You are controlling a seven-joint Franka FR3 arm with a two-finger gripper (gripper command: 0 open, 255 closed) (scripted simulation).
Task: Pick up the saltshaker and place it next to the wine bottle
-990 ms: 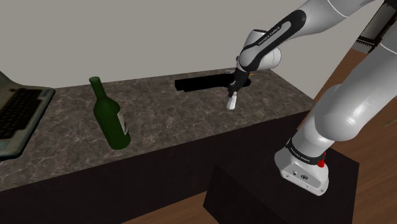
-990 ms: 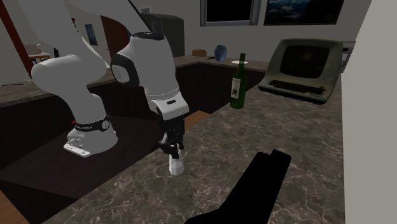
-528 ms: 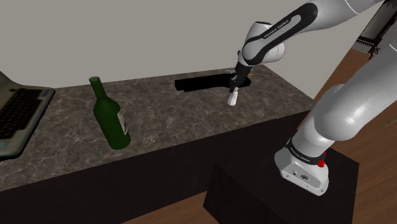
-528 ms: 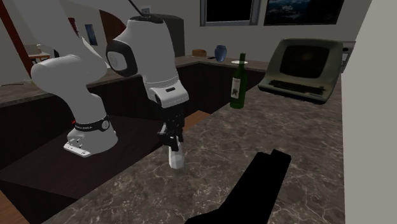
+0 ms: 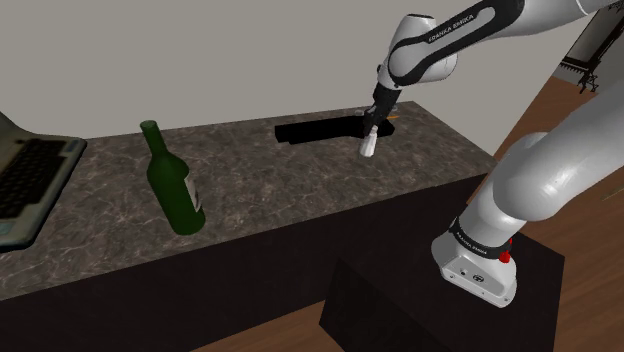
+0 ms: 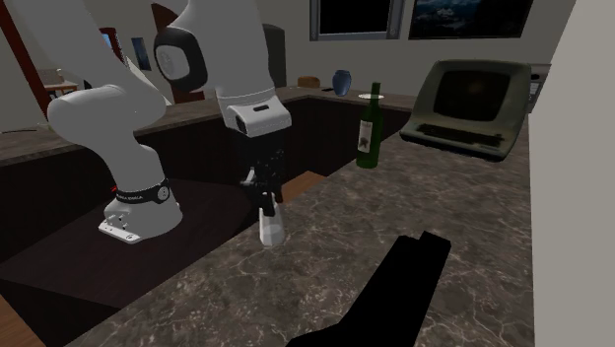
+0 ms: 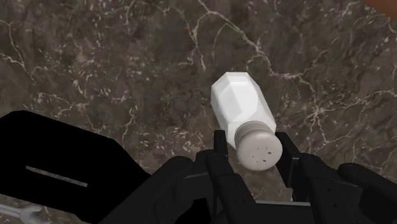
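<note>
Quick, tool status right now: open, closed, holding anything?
Tool: closed on the white saltshaker, fingers clasping it at the cap end.

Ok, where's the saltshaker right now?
The white saltshaker is clasped in the gripper at the right end of the marble counter in the shoulder view, beside a flat black object, well apart from the green wine bottle.

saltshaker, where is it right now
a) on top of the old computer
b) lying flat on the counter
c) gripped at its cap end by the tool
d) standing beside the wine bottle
C: in the wrist view the tool has a finger pressed on each side of the grey cap of the saltshaker, and in the shoulder view the wine bottle stands far along the counter.
</note>
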